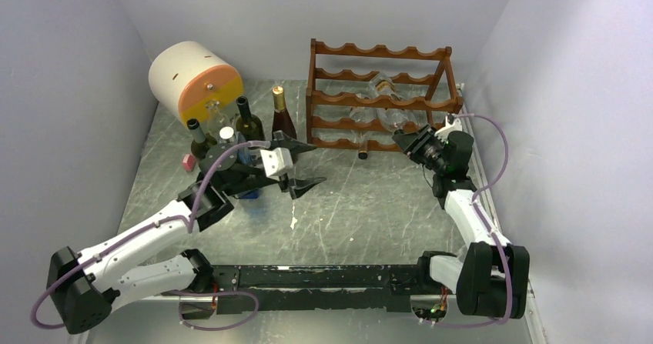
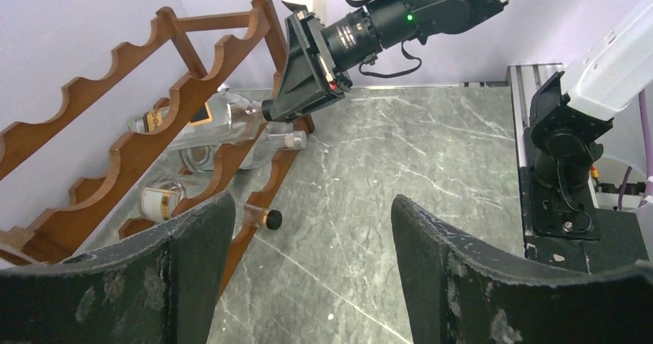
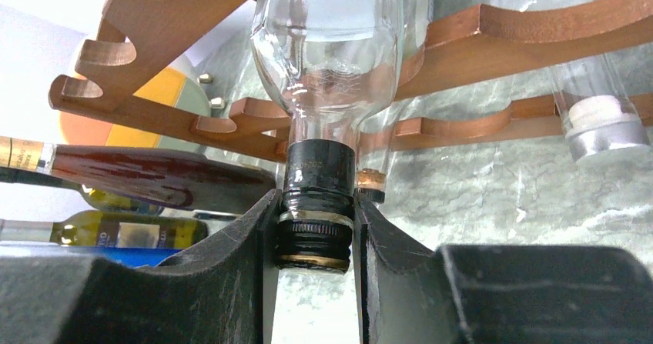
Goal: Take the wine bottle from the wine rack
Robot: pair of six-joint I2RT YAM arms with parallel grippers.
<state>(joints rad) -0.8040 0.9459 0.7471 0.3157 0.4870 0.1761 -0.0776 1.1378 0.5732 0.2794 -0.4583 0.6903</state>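
You have an open stretch of worktop [image 1: 362, 205] in front of the wine rack [image 1: 377, 98], between the two arms. Your right hand [image 3: 316, 213] is at the rack's front right, clamped on the capped neck of the wine bottle [image 3: 331, 51]. Scalloped rails cross close around its shoulder, and a silver-capped bottle [image 3: 601, 128] lies near on one side. A black-capped neck [image 1: 363, 155] pokes out of the bottom tier. The right wall stands close to the rack. To the rack's left, upright bottles [image 1: 282, 113] and a drum [image 1: 196, 78] crowd the back. Your left hand [image 1: 308, 165] hangs before them, jaws apart.
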